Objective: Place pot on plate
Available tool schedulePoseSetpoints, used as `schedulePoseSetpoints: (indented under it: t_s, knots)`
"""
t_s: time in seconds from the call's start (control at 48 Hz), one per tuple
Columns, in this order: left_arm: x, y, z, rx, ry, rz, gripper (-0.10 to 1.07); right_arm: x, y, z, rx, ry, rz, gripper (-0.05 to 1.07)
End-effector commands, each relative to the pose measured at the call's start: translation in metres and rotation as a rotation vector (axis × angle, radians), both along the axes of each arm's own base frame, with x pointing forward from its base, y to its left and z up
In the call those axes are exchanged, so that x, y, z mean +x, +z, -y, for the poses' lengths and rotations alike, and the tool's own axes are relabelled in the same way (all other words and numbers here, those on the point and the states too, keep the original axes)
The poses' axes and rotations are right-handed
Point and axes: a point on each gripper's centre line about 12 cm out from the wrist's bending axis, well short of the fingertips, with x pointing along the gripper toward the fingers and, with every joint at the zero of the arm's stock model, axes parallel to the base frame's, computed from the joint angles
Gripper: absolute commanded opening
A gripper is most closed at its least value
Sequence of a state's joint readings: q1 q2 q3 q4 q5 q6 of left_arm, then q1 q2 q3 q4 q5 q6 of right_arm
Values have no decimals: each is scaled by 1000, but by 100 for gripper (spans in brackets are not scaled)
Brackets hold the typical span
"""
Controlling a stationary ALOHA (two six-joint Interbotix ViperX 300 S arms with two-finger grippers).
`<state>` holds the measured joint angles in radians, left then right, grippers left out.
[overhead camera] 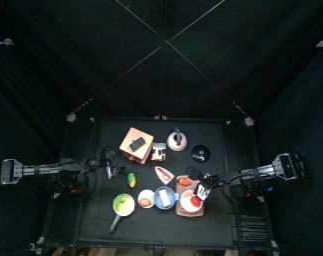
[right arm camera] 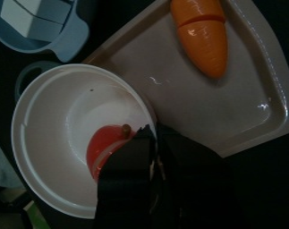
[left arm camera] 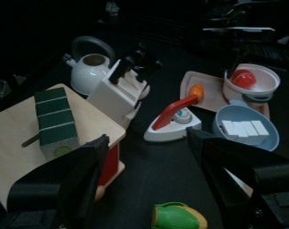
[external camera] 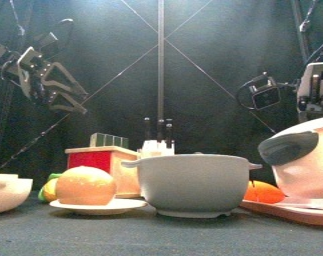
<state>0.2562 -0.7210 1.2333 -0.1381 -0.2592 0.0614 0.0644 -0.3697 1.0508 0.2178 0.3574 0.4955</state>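
Note:
The pot (right arm camera: pixel 75 134), whitish with a red tomato inside, hangs tilted over one end of the salmon-pink plate (right arm camera: pixel 218 98). My right gripper (right arm camera: pixel 149 165) is shut on its rim, one jaw inside the pot. From the front, the pot (external camera: pixel 308 160) leans just above the plate (external camera: pixel 291 208) at the far right. Whether it touches the plate I cannot tell. An orange carrot (right arm camera: pixel 200 31) lies on the plate's other end. My left gripper (left arm camera: pixel 158 179) stands open and holds nothing, raised at the table's left side, away from the pot (left arm camera: pixel 251 80).
A blue-grey bowl (left arm camera: pixel 246 125) sits beside the plate. Farther off are a white kettle (left arm camera: pixel 89 61), a white knife block (left arm camera: pixel 120 85) and a tan box with red sides. A large grey bowl (external camera: pixel 191 180) and a saucer with a bread bun (external camera: pixel 86 186) stand along the front edge.

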Motion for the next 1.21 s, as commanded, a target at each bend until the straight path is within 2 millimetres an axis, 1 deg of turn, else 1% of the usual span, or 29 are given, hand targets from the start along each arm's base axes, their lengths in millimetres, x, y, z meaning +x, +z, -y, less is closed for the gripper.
schedulePoseSetpoints:
  t_s: [0.0,0.146,0.229,0.292,0.5,0.604,1.188]
  knots:
    - [2,5,-1,5,3,14,101,3,5,0,-1,1,22,45]
    - [2,6,-1,5,4,18,101,1,3,1,-3,-2,16,45]
    - [2,5,-1,5,4,16,101,1,3,4,-8,-9,16,48]
    - [2,5,-1,5,4,16,101,1,3,6,-15,-9,18,52]
    - [2,5,-1,6,3,16,101,1,4,8,-22,-10,20,74]
    - [2,5,-1,5,3,14,101,1,5,7,-25,-2,23,78]
    - [2,5,-1,5,3,14,101,2,10,7,-39,12,44,78]
